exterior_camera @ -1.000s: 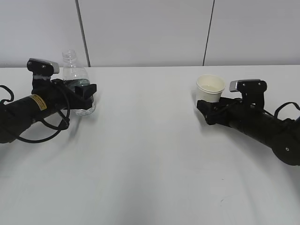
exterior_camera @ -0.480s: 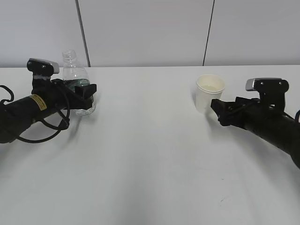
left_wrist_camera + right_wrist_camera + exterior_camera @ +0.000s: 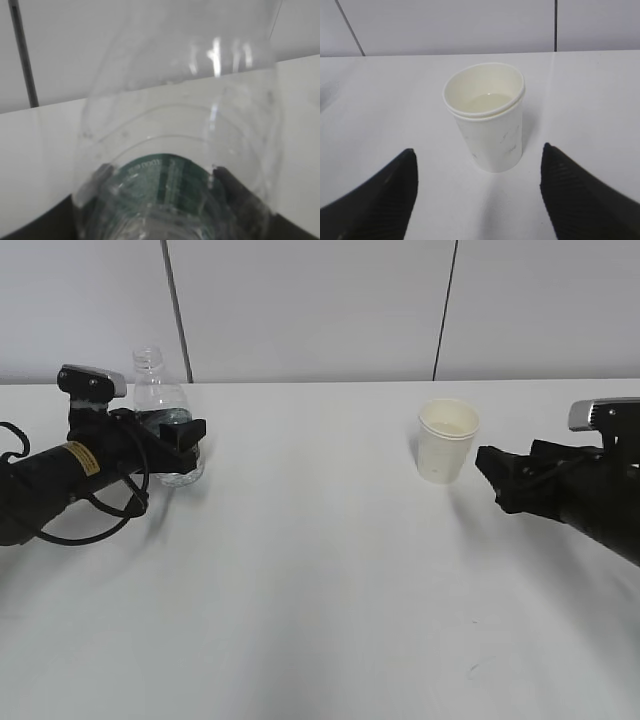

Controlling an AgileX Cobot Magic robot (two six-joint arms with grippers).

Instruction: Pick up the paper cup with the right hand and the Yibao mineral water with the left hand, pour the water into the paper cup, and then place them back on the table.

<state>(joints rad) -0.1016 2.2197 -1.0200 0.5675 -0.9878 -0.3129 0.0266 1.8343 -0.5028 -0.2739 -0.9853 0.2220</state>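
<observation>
The paper cup (image 3: 447, 440) stands upright on the table (image 3: 320, 570) at the right, with water (image 3: 487, 102) in it. My right gripper (image 3: 490, 475) is open and empty, low over the table just right of the cup and apart from it. In the right wrist view its gripper (image 3: 478, 148) has a finger on each side, short of the cup (image 3: 487, 120). The Yibao mineral water (image 3: 160, 415) stands uncapped at the far left. My left gripper (image 3: 185, 435) is shut on it at the green label (image 3: 170, 185), with a finger pressed on each side of the bottle.
A small dark scuff mark (image 3: 472, 670) lies near the table's front right. A white panelled wall with dark seams (image 3: 175, 310) runs along the back edge. The left arm's cable loops (image 3: 100, 515) above the table.
My right gripper has drawn back from the paper cup to the right, leaving it standing. The left arm and the bottle have not moved.
</observation>
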